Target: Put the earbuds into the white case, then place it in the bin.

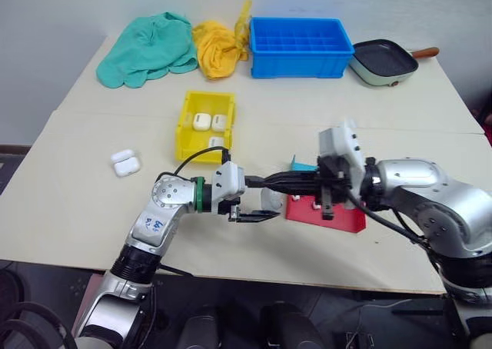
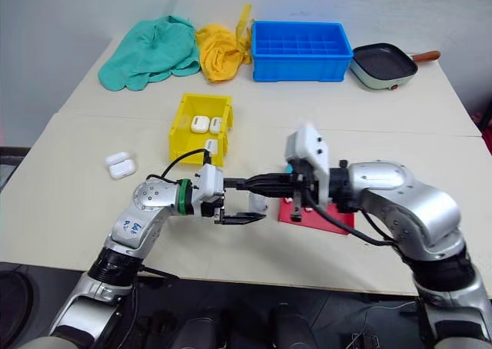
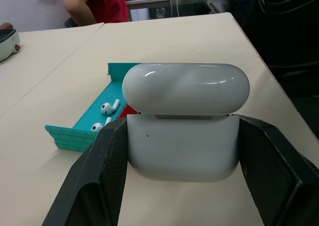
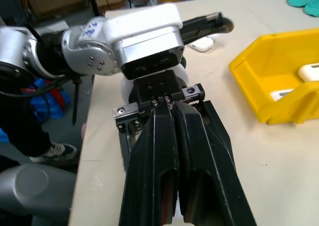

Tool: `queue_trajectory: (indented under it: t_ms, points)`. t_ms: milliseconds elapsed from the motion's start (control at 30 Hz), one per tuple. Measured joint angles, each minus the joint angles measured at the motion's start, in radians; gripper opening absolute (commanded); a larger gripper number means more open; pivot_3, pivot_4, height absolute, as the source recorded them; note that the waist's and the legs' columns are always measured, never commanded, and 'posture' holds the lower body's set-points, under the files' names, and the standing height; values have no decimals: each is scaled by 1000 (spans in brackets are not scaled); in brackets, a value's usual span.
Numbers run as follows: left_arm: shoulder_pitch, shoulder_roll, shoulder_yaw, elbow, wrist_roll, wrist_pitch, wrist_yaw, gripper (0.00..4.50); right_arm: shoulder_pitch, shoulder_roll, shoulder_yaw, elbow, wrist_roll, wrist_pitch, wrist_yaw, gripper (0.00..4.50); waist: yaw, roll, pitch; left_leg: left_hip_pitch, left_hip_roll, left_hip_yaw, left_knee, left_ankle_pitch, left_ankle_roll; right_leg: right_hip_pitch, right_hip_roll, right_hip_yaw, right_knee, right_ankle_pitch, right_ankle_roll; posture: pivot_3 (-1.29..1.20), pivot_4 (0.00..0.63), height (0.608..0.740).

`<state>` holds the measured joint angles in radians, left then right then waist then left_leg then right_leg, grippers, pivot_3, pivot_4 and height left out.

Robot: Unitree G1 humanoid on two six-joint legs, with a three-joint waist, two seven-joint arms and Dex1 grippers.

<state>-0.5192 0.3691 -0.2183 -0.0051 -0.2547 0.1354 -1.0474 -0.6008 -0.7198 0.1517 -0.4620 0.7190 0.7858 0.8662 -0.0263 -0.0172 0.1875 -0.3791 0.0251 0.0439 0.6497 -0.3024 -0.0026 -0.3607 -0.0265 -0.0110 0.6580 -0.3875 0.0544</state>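
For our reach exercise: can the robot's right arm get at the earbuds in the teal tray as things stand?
Probably yes. The earbuds lie uncovered in the teal tray, close under the right gripper, whose shut fingers must open first.

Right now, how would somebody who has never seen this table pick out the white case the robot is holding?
Start at the yellow bin and come toward the table's near edge, to the left gripper. The white case sits clamped between its black fingers. The look-alike cases lie loose in the bin or on the table.
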Motion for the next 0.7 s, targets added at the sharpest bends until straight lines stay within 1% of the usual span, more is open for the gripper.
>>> queue_trajectory:
  t_ms: [100, 200, 333, 400, 433, 500, 533, 600, 633, 700]
  points:
    - [0, 0, -1, -2, 2, 4, 4, 2809, 4, 0, 44, 4, -51, -1, 0, 62, 2, 0, 0, -3, 0, -1, 1, 0, 0, -1, 0, -1, 0, 0, 0, 0, 150, 740]
    - [4, 8, -1, -18, 8, 6, 10, 2809, 45, -31, 23, 17, -73, -9, 14, 62, 4, 0, 0, -8, 0, -4, 4, 0, 1, -3, 0, -3, 1, 0, 0, 0, 150, 740]
    - [32, 29, 20, -32, 2, 4, 9, 2809, 170, -137, -76, 60, -104, -62, 70, 62, 11, 0, 0, -9, -1, -5, 4, -1, 1, -3, -1, -4, 0, 0, 0, 0, 150, 740]
    - [48, 33, 43, -72, -24, 10, 11, 2809, 250, -146, -130, 84, -108, -105, 99, 62, 17, 0, 0, -9, -1, -5, 4, -1, 1, -3, -1, -4, 0, 0, 0, 0, 150, 740]
    - [61, 33, 54, -97, -41, 30, 20, 2809, 303, -127, -182, 86, -89, -129, 106, 62, 19, 0, 0, -9, -1, -5, 3, -1, 1, -3, 0, -4, 0, 0, 0, 0, 150, 740]
    - [105, 38, 98, -141, -87, 79, 50, 2809, 393, -50, -324, 93, -16, -164, 102, 439, 19, 0, 0, -8, 0, -5, 3, 0, 1, -2, 0, -5, 1, 0, 0, 0, 150, 740]
    - [118, 40, 118, -150, -104, 97, 62, 2809, 422, -33, -366, 93, 12, -176, 103, 641, 19, 0, 0, -8, 0, -5, 3, 0, 0, -2, 1, -5, 1, 0, 0, 0, 150, 740]
    - [151, 43, 181, -184, -155, 160, 113, 2809, 507, 0, -465, 67, 56, -216, 109, 1349, 23, 0, 0, -7, 0, -6, 3, 0, 0, -1, 1, -5, 1, 0, 0, 0, 150, 740]
    - [164, 47, 227, -206, -176, 203, 165, 2809, 560, 32, -515, 39, 58, -260, 107, 1695, 23, 0, 0, -7, 0, -7, 3, 0, 0, 0, 1, -5, 1, 0, 0, 0, 150, 740]
    - [175, 51, 312, -232, -209, 274, 257, 2809, 624, 94, -565, -2, 42, -346, 90, 2377, 22, 0, 0, -6, 0, -7, 4, 0, 0, 0, 0, -5, 1, 0, 0, 0, 150, 740]
